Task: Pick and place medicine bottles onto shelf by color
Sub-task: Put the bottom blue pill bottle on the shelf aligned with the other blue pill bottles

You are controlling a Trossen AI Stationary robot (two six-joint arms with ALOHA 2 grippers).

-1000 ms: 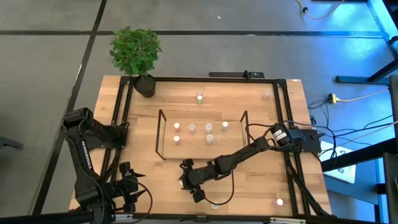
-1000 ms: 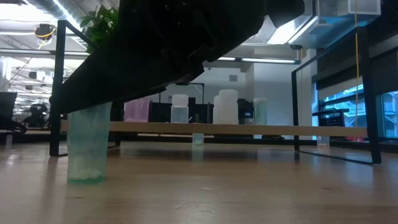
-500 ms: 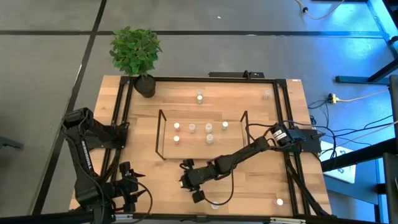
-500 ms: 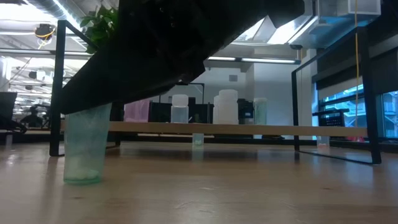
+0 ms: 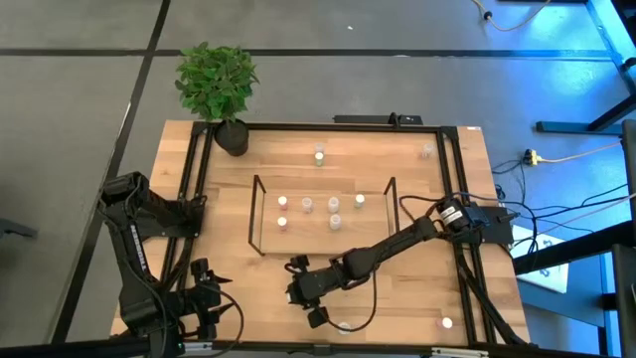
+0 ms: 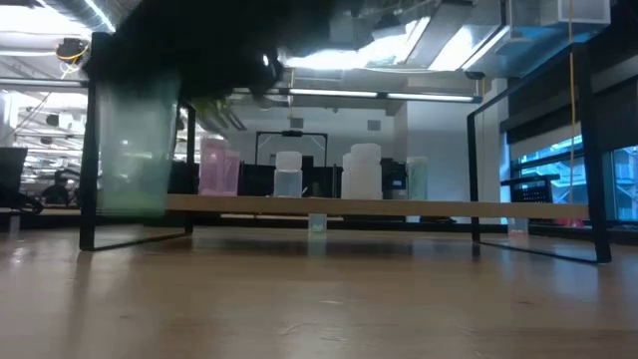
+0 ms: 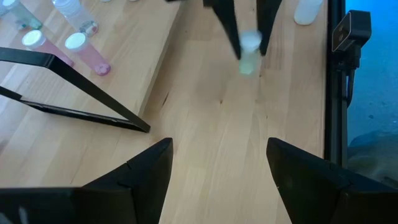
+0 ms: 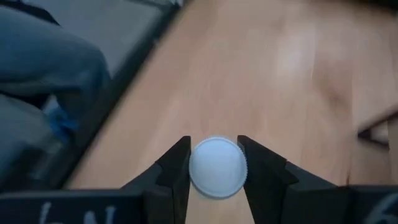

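Wooden boards, light and bare, make up the desk, which is ringed by a black metal frame; grey floor is seen around it from above, and a potted plant stands at the far left corner. In the low view an open room with ceiling strip lights is seen behind.

Near the front edge, just in front of the shelf, the right hand is clamped on a green-tinted bottle. In the right wrist view the bottle's whitish cap is pinched between the two fingers. The bottle is held upright, its long axis vertical and its cap up, with its base raised clear of the desk in the low view. In the left wrist view it is also seen hanging between two dark fingers.

Beyond the right hand, several bottles are stood upright on the shelf's wooden board: a pink one, clear ones, a large whitish one and a greenish one. Farther back, two more bottles stand apart on the desk; another stands to the right by the front edge.

At the front left corner, the left hand is kept raised over the desk with its fingers apart and nothing between them.
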